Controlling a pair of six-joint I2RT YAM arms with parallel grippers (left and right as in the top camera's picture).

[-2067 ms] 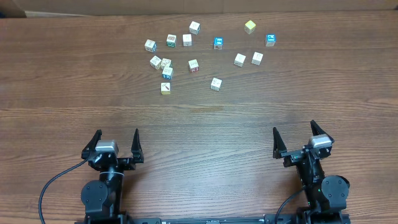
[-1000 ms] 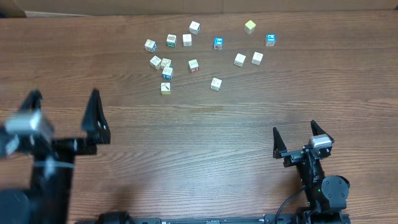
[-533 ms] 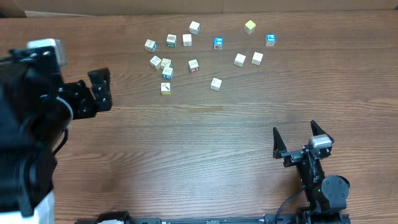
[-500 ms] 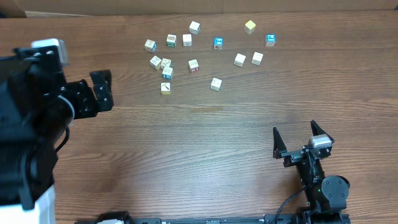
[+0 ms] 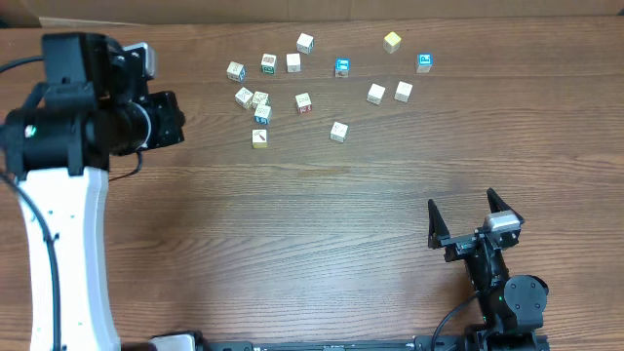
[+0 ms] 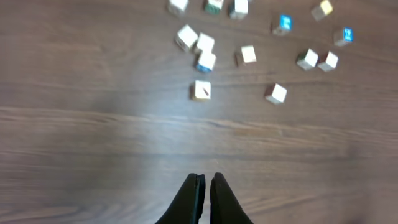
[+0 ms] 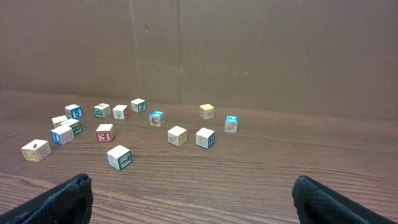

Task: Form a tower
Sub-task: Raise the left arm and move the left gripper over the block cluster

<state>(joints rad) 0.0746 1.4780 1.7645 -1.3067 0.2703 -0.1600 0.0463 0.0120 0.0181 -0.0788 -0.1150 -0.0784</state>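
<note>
Wood grain is running across the brown surface (image 5: 322,205). At the far left the white left arm (image 5: 58,234) is rising from the near edge. The left fingers (image 5: 168,119) (image 6: 193,196) are pressing shut against each other, holding nothing and hanging over bare wood just left of the cubes (image 5: 338,131).

Those cubes are lying scattered over the far part of the surface. Each one is sitting singly on the wood with none resting on another, so no tower is standing yet. At the scatter's left end a trio (image 5: 260,98) is crowding together: two pale ones side by side and the blue-faced cube (image 5: 262,114) (image 6: 205,61) (image 7: 62,135) just in front of them. The yellowish cube (image 5: 259,137) (image 6: 201,89) (image 7: 36,150) is sitting alone, nearer than the trio. Farther right the red-marked cube (image 5: 303,102) (image 6: 248,55) (image 7: 105,132) is sitting near the middle, with the bright blue cube (image 5: 342,66) (image 6: 284,23) (image 7: 156,117) behind it and to its right. Beyond that, the two cubes of a pale pair (image 5: 376,94) (image 6: 307,59) (image 7: 177,135) are sitting just beside each other. The yellow-green cube (image 5: 392,41) (image 6: 321,9) (image 7: 207,111) is lying farthest back, and the blue-topped cube (image 5: 424,62) (image 6: 342,35) (image 7: 231,123) is marking the right end.

At the near right the right fingers (image 5: 435,222) (image 7: 71,196) are standing spread wide, holding nothing, well apart from the cubes and pointing toward them.
</note>
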